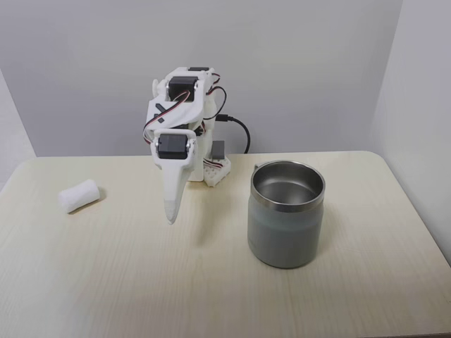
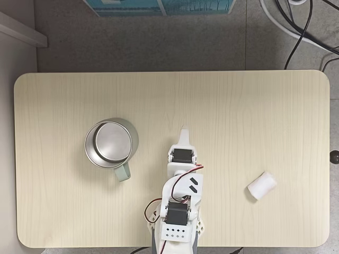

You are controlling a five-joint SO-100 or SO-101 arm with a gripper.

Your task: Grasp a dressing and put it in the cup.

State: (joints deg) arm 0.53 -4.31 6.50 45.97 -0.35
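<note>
So the arm is folded up at the back middle of the counter [image 1: 106, 282], with the jaws [image 1: 170, 220] pointing down and hanging a bit above the wood, not touching anything. In a fixed view from the front they look pressed together into one narrow white point with nothing between them, though from that angle I can't fully see a gap, so take "closed and empty" with a little caution. In a fixed view from above, the jaws [image 2: 184, 130] stick out from the arm toward the middle of the counter [image 2: 238, 106] and look just as slim there. The dressing [image 1: 79, 196] is a little white roll lying on its side on the counter, off to the left of the arm in the front picture and well apart from the tip. From above the dressing [image 2: 262, 185] sits to the right of the arm, near the counter's right end. The cup [image 1: 286, 215] is standing upright on the other side of the arm, steel with a shiny rim and nothing inside it. From above the cup [image 2: 111, 143] is left of the arm, with its pale handle pointing toward the arm's edge of the counter.
</note>
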